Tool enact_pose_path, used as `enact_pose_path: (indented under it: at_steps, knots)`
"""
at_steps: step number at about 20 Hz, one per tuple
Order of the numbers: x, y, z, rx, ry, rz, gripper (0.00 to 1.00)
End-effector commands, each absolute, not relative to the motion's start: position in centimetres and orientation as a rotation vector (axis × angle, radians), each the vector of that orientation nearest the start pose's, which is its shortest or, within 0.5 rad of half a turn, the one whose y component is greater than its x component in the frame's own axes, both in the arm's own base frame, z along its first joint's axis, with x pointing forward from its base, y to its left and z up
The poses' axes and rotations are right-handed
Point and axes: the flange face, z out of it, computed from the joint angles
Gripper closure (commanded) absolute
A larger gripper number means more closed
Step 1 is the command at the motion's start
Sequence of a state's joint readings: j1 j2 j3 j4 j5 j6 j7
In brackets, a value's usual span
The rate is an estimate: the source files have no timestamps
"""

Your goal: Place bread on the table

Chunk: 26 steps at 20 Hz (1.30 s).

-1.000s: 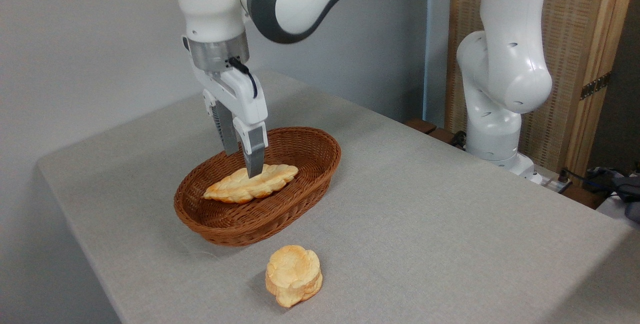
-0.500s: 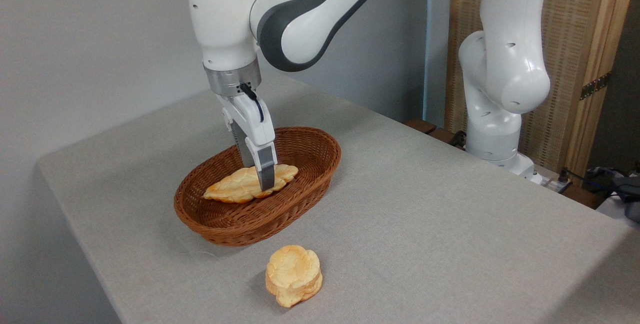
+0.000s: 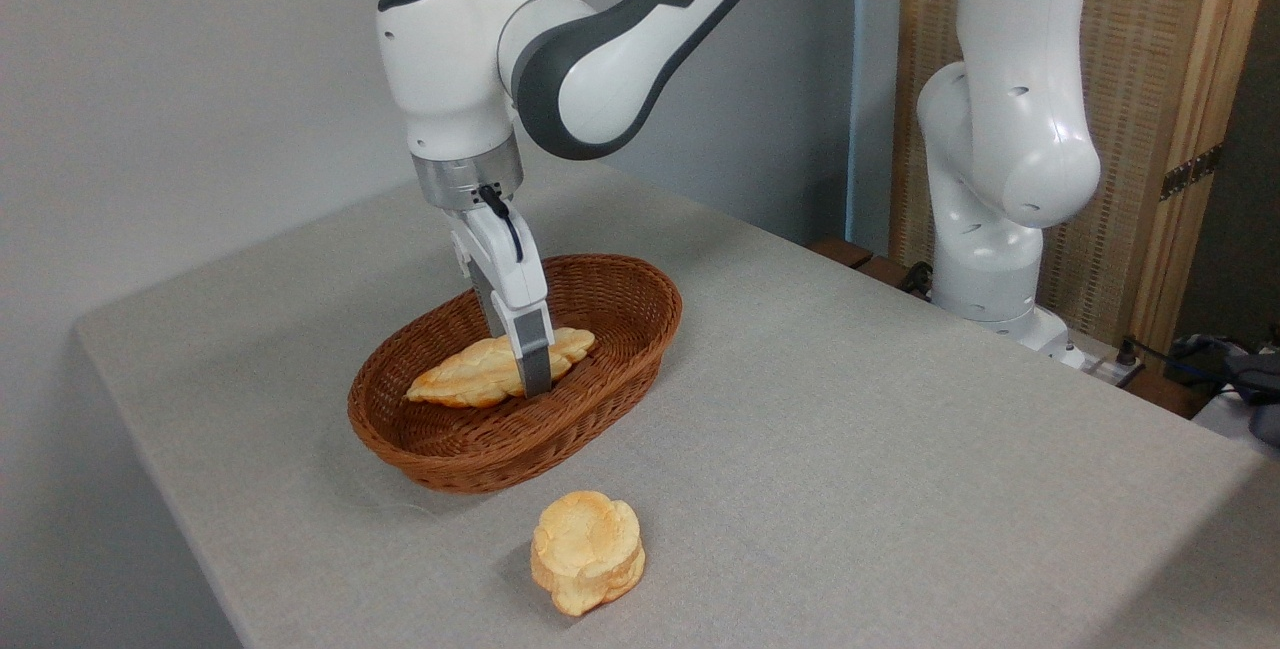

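The bread (image 3: 485, 381), a long flat golden loaf with scalloped edges, lay inside the basket (image 3: 600, 399), flat on its floor, its right end pointing toward the back right. The tool (image 3: 533, 379) reached down into the basket at the loaf's right half; one grey finger (image 3: 535, 369) stood in front of the bread, touching or nearly touching its near edge. The other finger's tip was hidden behind, so whether the tool was spread or pinching the loaf could not be told.

The basket, brown oval wicker, sat on the worktop (image 3: 850, 449) toward its left rear part. A small round flower-shaped bun (image 3: 587, 551) lay on the cloth in front of the basket, apart from it, near the front edge.

The worktop was covered in plain light-grey cloth, smooth, with a rounded corner at the left. The arm (image 3: 600, 59), white with dark grey joints, came in from the upper right; a blue light showed on its wrist housing. Its base column (image 3: 1000, 179) stood at the worktop's far right edge. Behind: a pale grey wall, a wood-framed woven screen (image 3: 1170, 79), and cables (image 3: 1215, 364) low at the right.
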State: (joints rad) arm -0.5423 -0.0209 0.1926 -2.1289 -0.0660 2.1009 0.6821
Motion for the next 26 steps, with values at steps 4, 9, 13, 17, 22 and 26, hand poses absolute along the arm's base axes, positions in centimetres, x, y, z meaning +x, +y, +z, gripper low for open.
enact_pose_path:
  at_steps: [4,9,13,17,22,26]
  knots:
    - [50.3,-18.5,42.1,-2.782,1.553,-0.049,0.72]
    - [50.3,-18.5,42.3,-2.792,1.549,-0.055,0.72]
    - [50.3,-18.5,42.8,-2.793,1.548,-0.070,0.71]
    - [50.5,-17.9,44.7,-2.807,1.524,-0.130,0.70]
    - [50.0,-17.0,47.5,-2.818,1.507,-0.202,0.68]
    - [50.1,-14.4,49.9,-2.853,1.444,-0.278,0.66]
